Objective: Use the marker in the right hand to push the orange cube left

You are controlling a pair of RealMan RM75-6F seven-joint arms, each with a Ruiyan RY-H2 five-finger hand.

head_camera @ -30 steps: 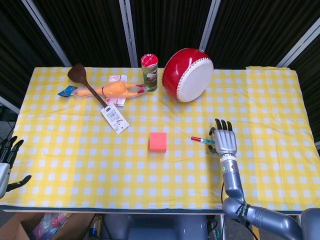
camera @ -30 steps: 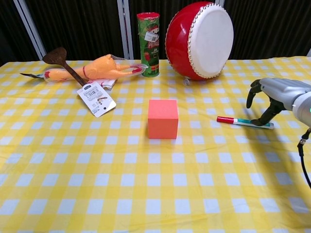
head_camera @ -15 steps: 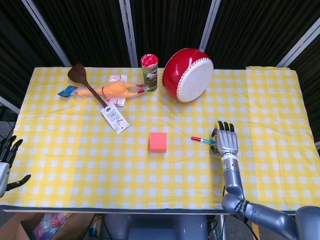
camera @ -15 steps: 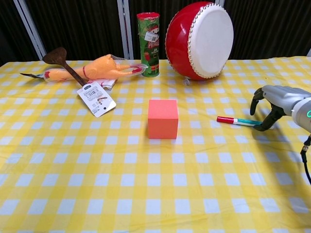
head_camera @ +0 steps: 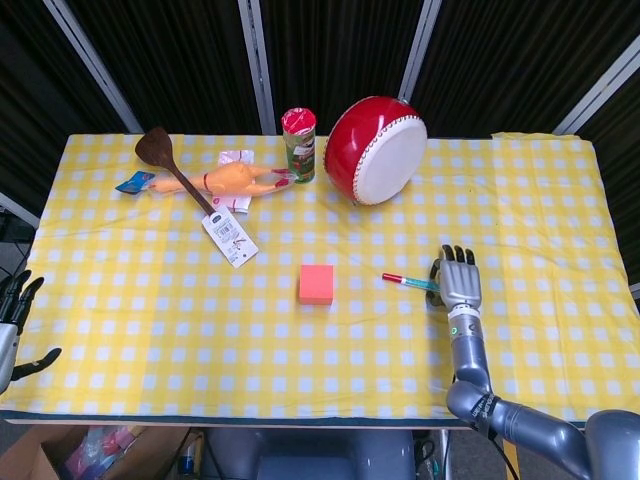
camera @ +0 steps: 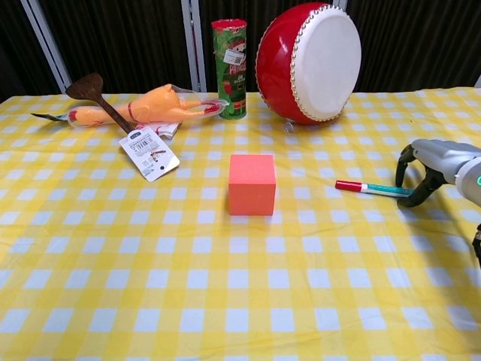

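The orange cube [head_camera: 316, 283] [camera: 252, 183] sits near the middle of the yellow checked tablecloth. A marker [head_camera: 408, 282] [camera: 372, 188] with a red cap and teal body lies flat on the cloth to the cube's right, its cap pointing at the cube. My right hand [head_camera: 458, 285] [camera: 432, 162] hovers at the marker's right end, fingers apart and arched down, holding nothing. Whether a fingertip touches the marker's tip I cannot tell. My left hand [head_camera: 15, 325] hangs off the table's left edge, fingers spread and empty.
At the back stand a red drum [head_camera: 375, 150] and a green can [head_camera: 298, 145]. A rubber chicken [head_camera: 225, 182], a wooden spatula [head_camera: 165, 160] and a white tag [head_camera: 230, 237] lie at the back left. A cardboard box [head_camera: 40, 455] sits below the front edge.
My right hand has come down a little and shifted slightly to the right, still at the marker's right end. Marker and cube have not moved.
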